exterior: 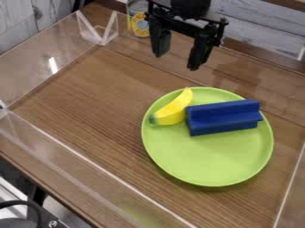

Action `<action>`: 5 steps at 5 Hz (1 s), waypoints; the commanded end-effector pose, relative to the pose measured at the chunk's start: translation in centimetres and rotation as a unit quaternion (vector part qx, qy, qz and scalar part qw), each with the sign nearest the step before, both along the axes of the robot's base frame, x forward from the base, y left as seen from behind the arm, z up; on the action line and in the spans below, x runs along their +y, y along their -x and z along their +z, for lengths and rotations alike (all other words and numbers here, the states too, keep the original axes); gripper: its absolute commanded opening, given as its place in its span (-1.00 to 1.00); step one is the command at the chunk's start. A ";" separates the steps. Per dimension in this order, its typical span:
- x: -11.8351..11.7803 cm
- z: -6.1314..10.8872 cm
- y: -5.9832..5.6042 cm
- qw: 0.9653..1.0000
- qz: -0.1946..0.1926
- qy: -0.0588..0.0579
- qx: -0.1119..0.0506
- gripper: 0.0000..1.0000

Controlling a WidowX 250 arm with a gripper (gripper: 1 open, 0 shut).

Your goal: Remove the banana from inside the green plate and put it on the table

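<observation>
Yellow banana (174, 109) lies on green plate (202, 160), on table (95, 98).

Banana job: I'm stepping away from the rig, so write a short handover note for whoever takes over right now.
Pincer: open, empty, pointing down, above the table behind the plate.
Banana: lying inside the green plate, at its left rear edge, against the blue block.
Table: bare wood left of the plate.
Done: nothing yet; banana not grasped.
Left: descend on the banana, grip it, lift it clear, set it on the table.

Lab, acrylic-walled table (95, 98), robot arm (179, 13)
</observation>
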State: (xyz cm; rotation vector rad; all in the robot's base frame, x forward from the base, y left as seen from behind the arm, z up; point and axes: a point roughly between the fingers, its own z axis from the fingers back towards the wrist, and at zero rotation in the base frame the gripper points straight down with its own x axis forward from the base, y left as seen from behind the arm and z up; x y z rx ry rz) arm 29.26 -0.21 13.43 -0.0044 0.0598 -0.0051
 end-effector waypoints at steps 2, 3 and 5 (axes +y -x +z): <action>-1.0 -1.6 1.9 0.994 -0.113 0.008 -0.006 1.00; -1.1 -2.6 2.0 0.990 -0.137 0.009 -0.014 1.00; -1.2 -3.8 2.0 0.984 -0.176 0.013 -0.016 1.00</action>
